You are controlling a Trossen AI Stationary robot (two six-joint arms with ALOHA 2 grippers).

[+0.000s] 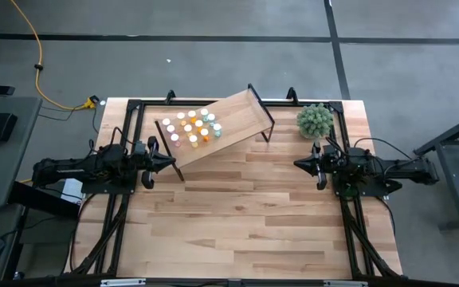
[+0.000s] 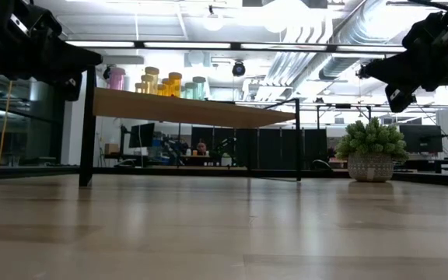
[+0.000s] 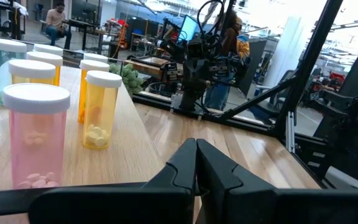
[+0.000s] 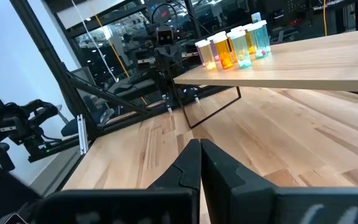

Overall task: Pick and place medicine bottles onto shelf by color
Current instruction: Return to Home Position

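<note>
**Wood surface (image 1: 245, 215) carries no loose bottles; both arms hang raised at its edges**

At the left edge, the left tool (image 1: 171, 161) hangs above the boards just beside the shelf's near left leg, with its fingers clenched together on nothing. From its wrist camera a pink bottle and several yellow ones stand very close. The medicine bottles (image 1: 191, 127) are all gathered at the left end of the shelf (image 1: 241, 118), upright in rows that run from pink through yellow and orange to teal. None is visible down on the boards. The shelf's right half is bare. Beyond it, at the far right corner, stands a fuzzy green plant (image 1: 315, 120). Just in front of the plant, the right tool (image 1: 297, 164) is likewise pinched closed and empty, well apart from the shelf.

The sorting looks finished, so what remains is parking. The left arm needs the most care. It should pull straight back from the shelf leg before any swing, with the fingers kept together, so nothing nudges the frame and rattles the rows. On the right, it should keep the wrist off the plant.
</note>
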